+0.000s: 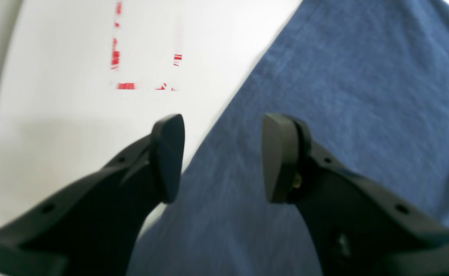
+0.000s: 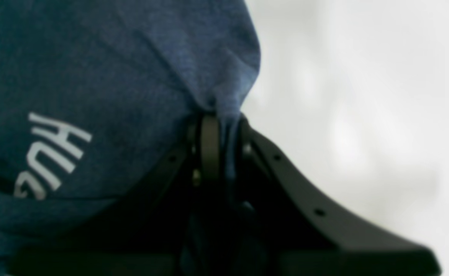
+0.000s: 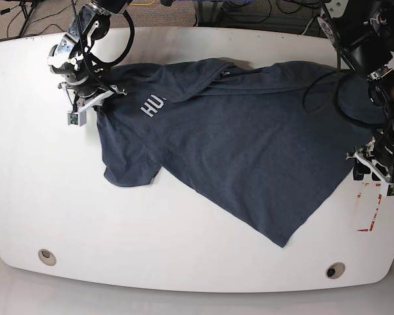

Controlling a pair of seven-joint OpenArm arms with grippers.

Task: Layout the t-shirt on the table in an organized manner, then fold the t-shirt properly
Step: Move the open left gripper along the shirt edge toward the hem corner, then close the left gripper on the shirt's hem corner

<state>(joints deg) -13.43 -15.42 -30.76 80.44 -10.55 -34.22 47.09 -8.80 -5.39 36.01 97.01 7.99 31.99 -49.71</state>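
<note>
T-shirt (image 3: 249,151): dark heathered navy, white block lettering (image 2: 50,153) just left of the black right gripper (image 2: 224,134). Table (image 3: 184,243): glossy white. Red-and-white marking (image 1: 132,69) above the black left gripper (image 1: 222,157), blurred, possibly broken lines.

Beyond the far edge we saw a strip of brown carpeted floor (image 3: 26,20) with black cables (image 3: 13,12) trailing across it at the upper left. More dark tangled cables (image 3: 249,12) lay at the top centre. Soft, even light fell from above, and pale glossy flooring (image 3: 184,303) showed below.
</note>
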